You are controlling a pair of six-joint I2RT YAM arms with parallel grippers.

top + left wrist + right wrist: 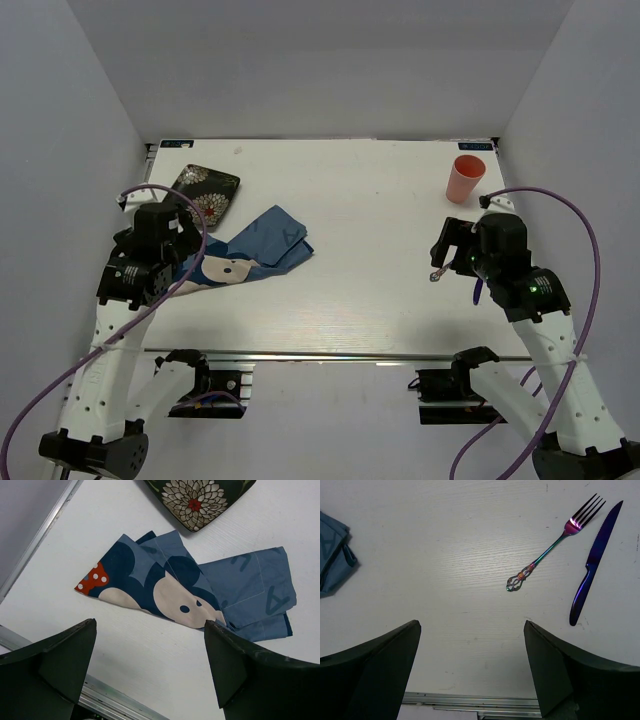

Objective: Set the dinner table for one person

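Note:
The white dinner table [370, 210] holds a crumpled blue cartoon-print cloth mat [262, 245], a dark floral plate [205, 192] and an orange cup [465, 178]. My left gripper [185, 268] is open and empty, above the cloth's near left end. In the left wrist view the gripper [150, 630] is just short of the cloth [200, 592], with the plate [197, 500] beyond. My right gripper [445, 252] is open and empty. In the right wrist view the gripper [471, 630] is above bare table, with an iridescent fork [545, 555] and a purple knife [592, 565] ahead to the right.
A metal rail [320, 355] runs along the table's near edge and shows in both wrist views [470, 700]. White walls enclose the table on three sides. In the top view my right arm hides most of the fork [437, 272] and the knife [478, 292].

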